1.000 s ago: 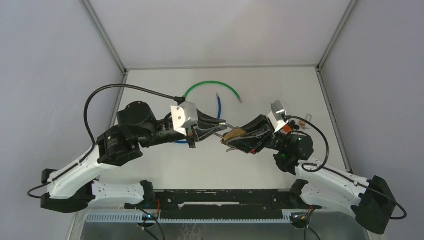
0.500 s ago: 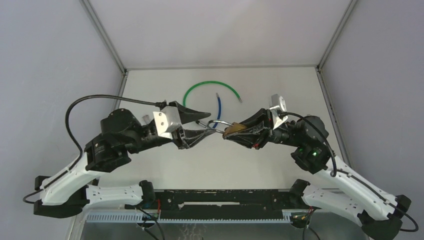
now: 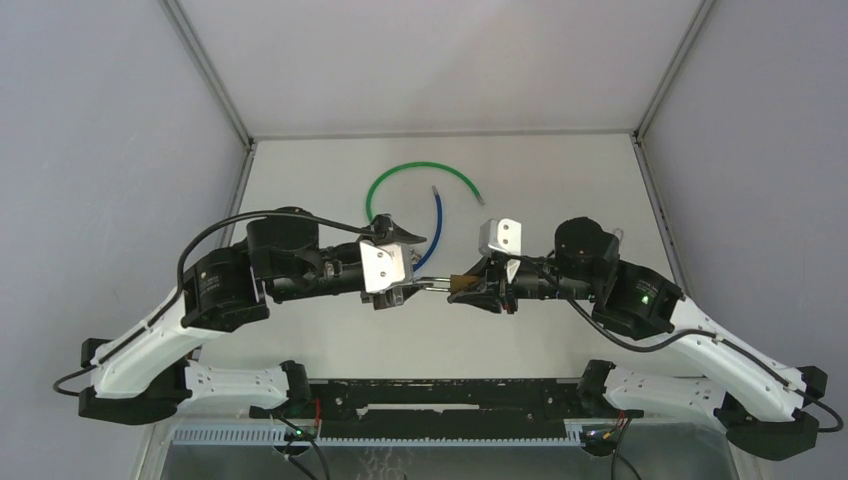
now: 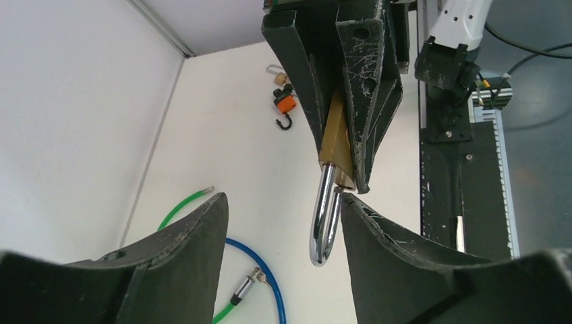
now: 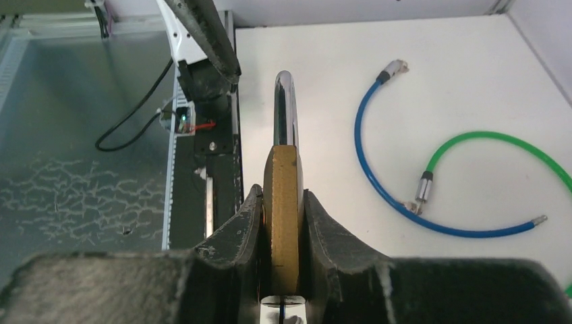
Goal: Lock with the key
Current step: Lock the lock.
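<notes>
While our right fingers [image 5: 237,236] clench the brass padlock [image 5: 283,196] above the desk [image 5: 472,67], our left fingers [image 4: 182,236] stand released on either side of its shackle [image 4: 322,223]. We should close squarely there and keep the body steady.

walls: plain pale grey panels [image 3: 100,120] left, back and right | frame: slim aluminium corner posts [image 3: 208,75] | surface: matte white tabletop [image 3: 560,170] | near edge: black metal rail [image 3: 450,395] | light: even, soft shadows
</notes>
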Motion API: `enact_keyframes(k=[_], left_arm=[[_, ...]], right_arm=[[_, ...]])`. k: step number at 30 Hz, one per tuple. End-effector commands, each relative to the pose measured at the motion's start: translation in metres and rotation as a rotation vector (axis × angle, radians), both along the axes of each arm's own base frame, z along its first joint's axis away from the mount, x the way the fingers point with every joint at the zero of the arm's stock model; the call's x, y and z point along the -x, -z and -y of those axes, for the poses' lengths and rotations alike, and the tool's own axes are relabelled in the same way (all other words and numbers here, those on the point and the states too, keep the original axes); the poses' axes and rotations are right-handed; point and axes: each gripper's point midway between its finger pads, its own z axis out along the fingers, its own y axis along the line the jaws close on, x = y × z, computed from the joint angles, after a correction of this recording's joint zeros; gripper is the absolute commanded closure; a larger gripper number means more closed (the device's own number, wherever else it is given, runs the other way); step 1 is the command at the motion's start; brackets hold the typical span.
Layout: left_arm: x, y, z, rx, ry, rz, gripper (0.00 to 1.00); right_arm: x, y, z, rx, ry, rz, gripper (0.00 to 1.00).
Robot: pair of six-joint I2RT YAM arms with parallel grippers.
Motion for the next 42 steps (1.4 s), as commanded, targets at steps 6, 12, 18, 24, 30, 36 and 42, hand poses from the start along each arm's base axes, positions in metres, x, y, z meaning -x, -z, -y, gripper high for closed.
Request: enact_keyframes(k=[6, 12, 18, 24, 30, 36, 42], left_arm=[[0.014, 0.022, 0.009, -0.050, 0.073, -0.069, 0.35], [0.022, 0.043, 0.014, -0.094, 0.105, -0.134, 0.37], [0.020, 0.043, 0.021, -0.084, 0.112, -0.123, 0.73], [0.021, 0.036, 0.023, -0.054, 0.114, -0.136, 1.00], [0.002, -0.001, 0.018, 0.099, -0.005, -0.085, 1.00], [0.001, -0.033, 0.009, 0.244, -0.030, -0.060, 1.00], [0.012, -0.030, 0.010, 0.241, 0.033, -0.065, 1.00]], right_arm=[[0.012, -0.067, 0.005, -0.164, -0.028, 0.182, 1.00], [0.014, -0.071, 0.006, -0.178, -0.037, 0.193, 1.00], [0.018, -0.073, 0.006, -0.186, -0.053, 0.197, 1.00], [0.017, -0.069, 0.005, -0.173, -0.054, 0.192, 1.00], [0.017, -0.068, 0.008, -0.192, -0.049, 0.174, 0.60], [0.005, -0.057, 0.014, -0.249, -0.009, 0.119, 0.01], [-0.011, -0.055, 0.026, -0.334, -0.040, 0.004, 0.01]])
